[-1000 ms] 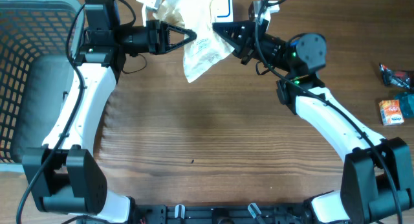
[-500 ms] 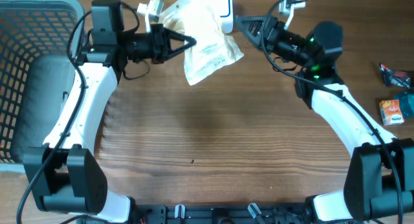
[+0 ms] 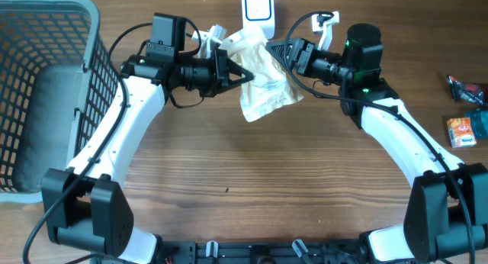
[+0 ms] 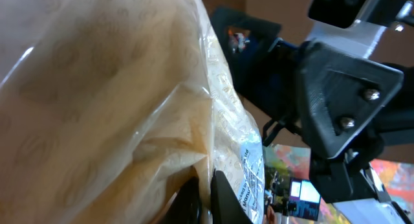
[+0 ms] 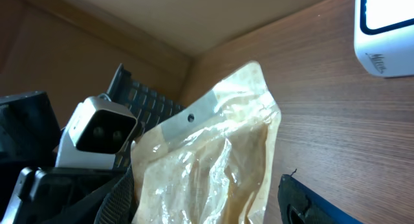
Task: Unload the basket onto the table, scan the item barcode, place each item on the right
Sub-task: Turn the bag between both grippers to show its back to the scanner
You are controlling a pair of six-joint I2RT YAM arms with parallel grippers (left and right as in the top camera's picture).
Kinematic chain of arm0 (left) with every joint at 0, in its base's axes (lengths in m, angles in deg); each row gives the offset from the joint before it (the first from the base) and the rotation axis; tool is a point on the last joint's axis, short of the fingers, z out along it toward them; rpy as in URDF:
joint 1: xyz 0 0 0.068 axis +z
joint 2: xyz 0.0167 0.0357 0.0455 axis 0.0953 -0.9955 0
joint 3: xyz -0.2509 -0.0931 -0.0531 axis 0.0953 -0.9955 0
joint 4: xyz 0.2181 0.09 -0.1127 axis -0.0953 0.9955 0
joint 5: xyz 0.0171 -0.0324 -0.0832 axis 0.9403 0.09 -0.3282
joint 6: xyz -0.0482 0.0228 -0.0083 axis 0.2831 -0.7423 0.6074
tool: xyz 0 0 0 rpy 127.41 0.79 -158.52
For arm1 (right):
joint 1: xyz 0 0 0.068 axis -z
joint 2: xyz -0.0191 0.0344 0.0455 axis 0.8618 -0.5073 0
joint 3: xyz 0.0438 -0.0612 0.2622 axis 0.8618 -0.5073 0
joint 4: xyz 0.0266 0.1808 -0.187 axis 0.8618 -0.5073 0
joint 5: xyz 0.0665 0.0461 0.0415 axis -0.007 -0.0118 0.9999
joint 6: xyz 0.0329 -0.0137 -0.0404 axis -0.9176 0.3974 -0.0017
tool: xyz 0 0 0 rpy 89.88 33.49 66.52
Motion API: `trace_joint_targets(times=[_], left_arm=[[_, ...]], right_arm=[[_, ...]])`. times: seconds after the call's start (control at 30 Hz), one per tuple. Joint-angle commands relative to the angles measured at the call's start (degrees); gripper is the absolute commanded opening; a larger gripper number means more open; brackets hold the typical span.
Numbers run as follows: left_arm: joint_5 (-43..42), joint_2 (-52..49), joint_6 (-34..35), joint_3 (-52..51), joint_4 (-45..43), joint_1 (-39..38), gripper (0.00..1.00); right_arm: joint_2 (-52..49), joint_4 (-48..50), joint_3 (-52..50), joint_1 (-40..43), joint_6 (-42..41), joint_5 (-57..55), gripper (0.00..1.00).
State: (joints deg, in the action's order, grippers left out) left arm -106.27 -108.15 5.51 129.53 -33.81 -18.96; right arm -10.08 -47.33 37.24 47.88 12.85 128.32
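Note:
The item is a crinkly tan plastic bag (image 3: 265, 87) held up above the table, just below the white scanner (image 3: 258, 4) at the back edge. My left gripper (image 3: 238, 75) is shut on the bag's left side. In the left wrist view the bag (image 4: 116, 101) fills the left half of the frame, a printed label (image 4: 253, 179) shows on it, and the dark fingertips (image 4: 220, 201) pinch its film. My right gripper (image 3: 287, 50) is open at the bag's upper right. In the right wrist view its jaws stand wide on either side of the bag (image 5: 207, 159), and the scanner (image 5: 388, 30) lies beyond.
A grey mesh basket (image 3: 46, 88) stands at the left. Small snack packets (image 3: 465, 130) and a dark wrapper (image 3: 467, 88) lie at the far right edge. The basket's wall (image 5: 139, 94) and the left arm's camera (image 5: 97, 130) show behind the bag.
The right gripper has let go of the bag and opened. The left arm has carried the bag to the right and slightly toward me, under the scanner.

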Motion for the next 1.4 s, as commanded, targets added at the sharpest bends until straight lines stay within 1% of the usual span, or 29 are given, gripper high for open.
trace_joint_targets(times=[0.0,0.1,0.2,0.3,0.4,0.47,0.53,0.6,0.7,0.83,0.9,0.93,0.97,1.0,1.03,1.07,1.1,1.13,1.2,1.23,1.3,1.33,1.37], left_arm=[[0.85,0.31,-0.39,0.15,2.34,0.2,0.04],[0.87,0.31,-0.44,0.15,2.73,0.2,0.04],[0.87,0.31,-0.44,0.15,2.73,0.2,0.04],[0.87,0.31,-0.48,0.15,2.89,0.2,0.04],[1.92,0.31,-0.7,0.15,4.11,0.2,0.04],[4.24,0.31,-0.7,0.15,5.81,0.2,0.04],[4.55,0.31,-0.83,0.15,6.19,0.2,0.04],[4.55,0.31,-0.83,0.15,6.08,0.2,0.04],[4.5,0.31,-0.83,0.15,5.66,0.2,0.04],[4.31,0.31,-0.83,0.15,4.87,0.2,0.04],[4.31,0.31,-0.85,0.15,4.81,0.2,0.04],[4.33,0.31,-0.87,0.15,4.81,0.2,0.04],[4.33,0.31,-1.33,0.15,4.81,0.2,0.04],[4.33,0.31,-2.21,0.15,4.81,0.2,0.06],[4.35,0.31,-2.19,0.15,4.85,0.2,0.11],[4.35,0.31,-2.19,0.15,4.83,0.2,0.12],[4.35,0.31,-2.21,0.15,4.83,0.2,0.15],[4.37,0.31,-2.21,0.15,4.83,0.2,0.23],[5.53,0.33,-2.23,0.17,4.83,0.22,0.31],[7.15,0.44,-2.23,0.24,4.85,0.22,0.4],[12.17,1.03,-2.21,0.81,5.53,0.22,0.52],[14.73,1.42,-2.21,1.27,6.14,0.22,0.53],[18.97,2.34,-2.23,2.23,7.67,0.22,0.62]], right_arm=[[-0.72,-3.3,1.4,-0.5,2.89,-0.83,0.71],[-2.36,-11.56,1.38,-1.03,4.31,-1.55,0.72],[-4.94,-14.38,1.38,-1.44,4.55,-0.68,0.72],[-6.08,-12.92,1.38,-1.6,3.52,2.58,0.71],[-6.1,-7.76,1.38,-1.6,0.15,7.87,0.71],[-6.1,-2.21,1.38,-1.6,-5.25,11.85,0.72],[-6.1,1.03,1.38,-1.62,-10.16,14.51,0.72],[-6.1,1.38,1.38,-1.97,-13.09,16.52,0.72],[-6.12,0.37,1.36,-2.97,-13.2,18.82,0.73],[-6.12,-3.67,1.2,-3.72,-12.52,18.71,0.75],[-6.12,-4.02,0.59,-3.85,-12.61,18.67,0.76],[-6.12,-4.28,0.42,-3.85,-12.57,18.1,0.73],[-6.12,-5.09,0.37,-3.85,-12.55,16.83,0.56],[-6.12,-5.31,0.37,-3.85,-12.57,15.91,0.39],[-6.12,-5.27,0.37,-3.85,-12.57,15.3,0.26],[-6.12,-5.27,0.37,-3.82,-12.57,14.58,0.17],[-6.12,-5.27,0.37,-3.82,-12.59,14.32,0.12],[-6.12,-5.25,0.37,-3.82,-12.72,13.6,0.08],[-6.12,-4.74,0.37,-3.82,-12.79,12.37,0.05],[-6.12,-3.89,0.37,-3.82,-12.79,12.04,0.05],[-6.12,-0.81,0.42,-3.5,-12.94,10.43,0.05],[-6.12,1.29,0.44,-3.21,-13.4,9.25,0.05],[-6.12,3.23,0.46,-2.78,-14.49,7.87,0.05]])
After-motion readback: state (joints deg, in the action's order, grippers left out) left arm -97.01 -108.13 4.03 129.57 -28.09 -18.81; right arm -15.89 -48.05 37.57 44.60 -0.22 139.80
